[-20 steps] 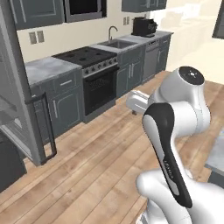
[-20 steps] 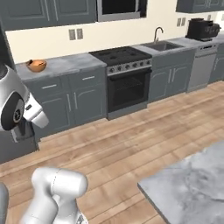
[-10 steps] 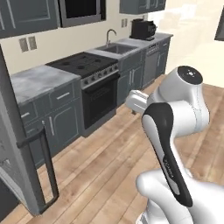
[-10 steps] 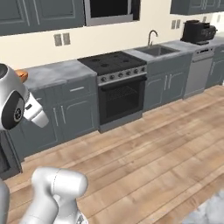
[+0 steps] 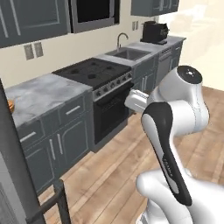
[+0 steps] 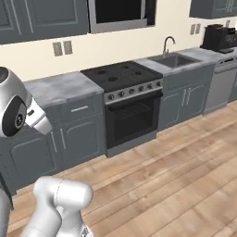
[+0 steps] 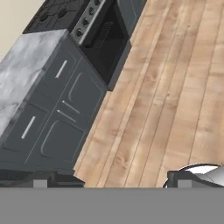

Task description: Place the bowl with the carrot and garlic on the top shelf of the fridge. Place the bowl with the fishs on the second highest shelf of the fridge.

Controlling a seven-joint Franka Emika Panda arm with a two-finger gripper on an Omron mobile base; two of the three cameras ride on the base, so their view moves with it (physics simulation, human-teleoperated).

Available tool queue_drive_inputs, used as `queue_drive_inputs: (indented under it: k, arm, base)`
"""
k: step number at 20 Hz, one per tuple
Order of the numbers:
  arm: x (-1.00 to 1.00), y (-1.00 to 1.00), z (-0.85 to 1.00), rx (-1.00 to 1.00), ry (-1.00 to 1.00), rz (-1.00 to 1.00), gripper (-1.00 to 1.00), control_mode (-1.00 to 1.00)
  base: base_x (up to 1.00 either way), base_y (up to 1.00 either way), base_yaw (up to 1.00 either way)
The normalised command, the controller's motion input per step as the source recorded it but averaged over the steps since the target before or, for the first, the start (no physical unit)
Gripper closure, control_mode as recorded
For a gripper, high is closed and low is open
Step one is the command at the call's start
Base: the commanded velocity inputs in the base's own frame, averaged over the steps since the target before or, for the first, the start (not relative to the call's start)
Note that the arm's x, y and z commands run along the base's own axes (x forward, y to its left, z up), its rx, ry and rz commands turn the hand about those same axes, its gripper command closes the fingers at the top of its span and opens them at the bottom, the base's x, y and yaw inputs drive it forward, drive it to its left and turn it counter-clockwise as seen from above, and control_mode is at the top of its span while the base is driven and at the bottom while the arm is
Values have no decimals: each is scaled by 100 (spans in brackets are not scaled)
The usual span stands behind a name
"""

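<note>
one orange bowl (image 5: 9, 105) sits on the counter (image 5: 39, 94).

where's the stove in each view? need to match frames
Left base view: stove at centre, upper half.
Right base view: stove at centre, upper half.
Hand view: stove in the top left corner, seen rolled.
Shared landmark: the grey marbled counter beside the stove, on the side away from the sink.

The wooden floor (image 6: 185, 176) in front of the cabinets lies open and bare. The grey marbled surface (image 5: 41, 94) left of the stove (image 5: 94, 72) has free room; the dark fridge door edge (image 5: 15, 175) blocks the near left.
</note>
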Motion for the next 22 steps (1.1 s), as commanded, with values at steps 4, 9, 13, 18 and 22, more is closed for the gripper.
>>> queue_drive_inputs:
  k: [4, 9, 13, 18, 22]
  arm:
    - [0, 0, 0, 0, 0, 0, -100, 100]
    - [0, 0, 0, 0, 0, 0, -100, 100]
    - [0, 0, 0, 0, 0, 0, -100, 100]
    - [0, 0, 0, 0, 0, 0, -100, 100]
    - [0, 0, 0, 0, 0, 0, -100, 100]
  base:
    - [100, 0, 44]
    - [100, -1, 63]
    - [100, 0, 72]
    - [97, 0, 71]
    - [92, -24, 54]
